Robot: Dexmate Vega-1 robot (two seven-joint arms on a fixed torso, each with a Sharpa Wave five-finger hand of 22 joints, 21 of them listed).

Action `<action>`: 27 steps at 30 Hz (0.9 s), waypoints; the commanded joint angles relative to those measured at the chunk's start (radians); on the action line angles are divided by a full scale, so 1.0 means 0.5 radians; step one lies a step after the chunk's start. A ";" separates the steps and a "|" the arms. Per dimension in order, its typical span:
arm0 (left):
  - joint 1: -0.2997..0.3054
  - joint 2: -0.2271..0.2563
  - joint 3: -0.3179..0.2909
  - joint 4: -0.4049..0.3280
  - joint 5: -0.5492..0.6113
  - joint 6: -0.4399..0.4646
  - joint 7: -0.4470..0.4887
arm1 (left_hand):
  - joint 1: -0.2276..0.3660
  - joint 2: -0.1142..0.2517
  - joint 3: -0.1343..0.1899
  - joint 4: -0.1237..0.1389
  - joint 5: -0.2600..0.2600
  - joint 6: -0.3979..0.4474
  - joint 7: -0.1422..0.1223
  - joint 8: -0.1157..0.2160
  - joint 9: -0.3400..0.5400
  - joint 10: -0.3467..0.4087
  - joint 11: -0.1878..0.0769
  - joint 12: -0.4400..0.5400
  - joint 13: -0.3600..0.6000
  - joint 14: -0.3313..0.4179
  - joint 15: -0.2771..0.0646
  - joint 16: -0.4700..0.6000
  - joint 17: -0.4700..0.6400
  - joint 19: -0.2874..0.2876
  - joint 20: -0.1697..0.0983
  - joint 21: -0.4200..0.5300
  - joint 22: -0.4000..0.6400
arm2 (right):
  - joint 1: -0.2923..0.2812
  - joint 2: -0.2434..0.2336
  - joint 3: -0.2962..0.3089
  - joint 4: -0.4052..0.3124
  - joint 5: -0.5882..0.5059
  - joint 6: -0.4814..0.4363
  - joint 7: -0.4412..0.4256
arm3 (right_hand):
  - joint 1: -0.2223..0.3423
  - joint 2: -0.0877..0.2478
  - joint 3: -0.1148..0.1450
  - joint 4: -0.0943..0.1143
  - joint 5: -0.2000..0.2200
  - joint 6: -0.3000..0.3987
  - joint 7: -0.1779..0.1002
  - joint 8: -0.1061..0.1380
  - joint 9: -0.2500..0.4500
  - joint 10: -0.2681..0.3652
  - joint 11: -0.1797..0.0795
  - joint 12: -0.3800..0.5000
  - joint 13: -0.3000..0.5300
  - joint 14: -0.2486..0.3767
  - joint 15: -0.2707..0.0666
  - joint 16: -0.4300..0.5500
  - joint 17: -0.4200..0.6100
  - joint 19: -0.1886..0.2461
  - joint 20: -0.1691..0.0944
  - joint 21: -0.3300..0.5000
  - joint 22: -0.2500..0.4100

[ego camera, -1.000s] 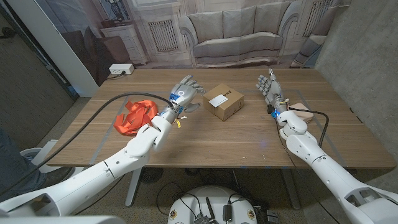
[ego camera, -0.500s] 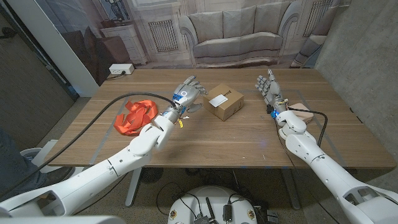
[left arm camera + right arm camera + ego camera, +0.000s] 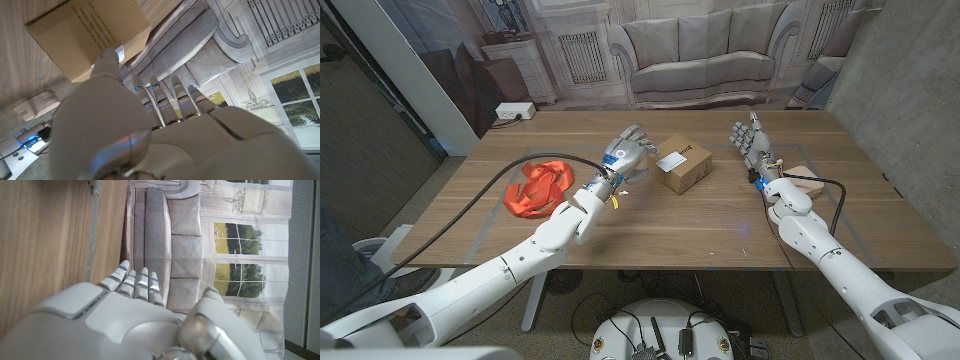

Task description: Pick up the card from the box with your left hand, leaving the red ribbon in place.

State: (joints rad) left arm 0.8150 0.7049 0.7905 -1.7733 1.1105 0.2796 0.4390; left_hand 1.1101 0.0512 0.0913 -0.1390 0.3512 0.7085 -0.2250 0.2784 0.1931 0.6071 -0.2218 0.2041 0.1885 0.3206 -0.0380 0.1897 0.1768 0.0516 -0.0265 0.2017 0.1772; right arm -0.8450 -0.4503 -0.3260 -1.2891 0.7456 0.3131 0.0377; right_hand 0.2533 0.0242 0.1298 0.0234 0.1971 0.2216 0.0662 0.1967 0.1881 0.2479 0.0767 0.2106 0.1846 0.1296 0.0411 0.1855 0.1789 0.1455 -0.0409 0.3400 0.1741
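left robot hand (image 3: 629, 152): spread, empty, beside box (image 3: 682, 163) | white label (image 3: 669, 157) unreadable | right robot hand (image 3: 751, 140): spread, empty

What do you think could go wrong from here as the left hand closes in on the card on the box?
1. The left hand is open beside the box, close to its side; it may nudge the small box instead of catching the white card lying flat on top.
2. The card lies flush on the cardboard, so the fingers may slide over it without lifting it.
3. The red ribbon lies near the left forearm; a sweep of the arm or its black cable could drag it.
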 commanded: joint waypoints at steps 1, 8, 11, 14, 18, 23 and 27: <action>-0.035 -0.046 0.046 0.089 -0.009 0.015 0.085 | 0.017 0.002 -0.001 0.004 -0.010 0.025 0.006 0.005 0.009 0.022 0.006 -0.003 0.004 0.020 -0.310 0.005 0.005 0.014 0.005 0.007 0.003 | -0.017 -0.013 0.012 -0.013 0.009 0.004 0.003 | 0.007 0.009 -0.009 -0.005 0.016 0.016 -0.003 0.004 0.006 0.017 0.001 0.008 0.001 0.021 -0.004 0.011 0.011 0.018 0.000 -0.006 0.011; -0.071 -0.076 0.078 0.151 -0.041 -0.016 0.130 | 0.021 0.000 -0.005 0.006 -0.018 0.033 0.005 0.005 0.010 0.027 0.006 -0.006 0.004 0.017 -0.308 0.003 0.006 0.015 0.006 0.006 0.004 | -0.027 -0.016 0.016 -0.030 0.018 -0.009 -0.009 | 0.006 0.009 -0.011 -0.005 0.016 0.015 -0.004 0.003 0.006 0.017 0.003 0.007 0.001 0.021 -0.005 0.011 0.012 0.020 0.001 -0.011 0.011; -0.086 -0.088 0.092 0.175 -0.053 -0.019 0.126 | 0.022 -0.001 -0.006 0.007 -0.021 0.035 0.005 0.005 0.010 0.028 0.006 -0.007 0.004 0.017 -0.308 0.003 0.006 0.014 0.008 0.006 0.004 | -0.029 -0.024 0.013 -0.033 0.006 -0.006 -0.009 | 0.006 0.010 -0.011 -0.006 0.016 0.015 -0.005 0.003 0.006 0.018 0.005 0.007 0.001 0.021 -0.004 0.010 0.012 0.021 0.001 -0.014 0.011; -0.099 -0.099 0.103 0.199 -0.077 -0.027 0.124 | 0.025 -0.003 -0.009 0.008 -0.026 0.037 0.005 0.003 0.011 0.028 0.006 -0.010 0.004 -0.003 -0.301 -0.005 0.007 0.014 0.013 0.005 0.004 | -0.034 -0.022 0.018 -0.042 0.012 -0.012 -0.020 | 0.006 0.010 -0.012 -0.006 0.016 0.016 -0.004 0.004 0.006 0.017 0.004 0.007 0.001 0.021 -0.004 0.010 0.012 0.021 0.001 -0.015 0.011; -0.123 -0.119 0.125 0.236 -0.092 -0.042 0.141 | 0.027 -0.004 -0.012 0.009 -0.030 0.034 0.005 0.000 0.010 0.025 0.006 -0.013 0.003 -0.010 -0.299 -0.007 0.007 0.014 0.021 0.005 0.005 | -0.031 -0.024 0.014 -0.032 0.004 0.001 -0.008 | 0.006 0.010 -0.013 -0.007 0.016 0.018 -0.005 0.004 0.006 0.018 0.003 0.007 0.001 0.022 -0.004 0.010 0.012 0.022 0.001 -0.018 0.011; -0.145 -0.131 0.147 0.258 -0.103 -0.049 0.145 | 0.029 -0.005 -0.014 0.011 -0.034 0.032 0.005 -0.003 0.010 0.022 0.006 -0.016 0.003 -0.016 -0.302 -0.008 0.008 0.012 0.021 0.004 0.005 | -0.024 -0.007 0.017 -0.008 0.021 0.006 0.001 | 0.006 0.011 -0.014 -0.007 0.016 0.017 -0.004 0.003 0.006 0.017 0.001 0.007 0.001 0.023 0.000 0.011 0.012 0.025 0.001 -0.022 0.011; -0.163 -0.144 0.167 0.280 -0.107 -0.052 0.145 | 0.030 -0.007 -0.018 0.013 -0.039 0.030 0.005 -0.006 0.011 0.020 0.006 -0.018 0.003 -0.015 -0.302 -0.006 0.009 0.013 0.022 0.004 0.005 | -0.017 0.001 0.014 0.015 0.020 0.020 0.018 | 0.006 0.012 -0.015 -0.008 0.016 0.016 -0.006 0.003 0.006 0.017 0.000 0.007 0.002 0.021 -0.001 0.009 0.012 0.026 0.001 -0.025 0.012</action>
State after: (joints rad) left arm 0.7687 0.6588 0.8394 -1.6815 1.0716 0.2630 0.5045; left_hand 1.1233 0.0460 0.0840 -0.1318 0.3345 0.7192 -0.2215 0.2784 0.1930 0.6157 -0.2195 0.1943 0.1885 0.3171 -0.0414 0.1897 0.1795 0.0566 -0.0215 0.2018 0.1772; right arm -0.8585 -0.4593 -0.3189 -1.3027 0.7505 0.3133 0.0342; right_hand 0.2533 0.0242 0.1256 0.0192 0.1971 0.2216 0.0662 0.1967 0.1881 0.2479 0.0767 0.2106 0.1845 0.1296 0.0411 0.1855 0.1789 0.1491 -0.0372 0.3320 0.1741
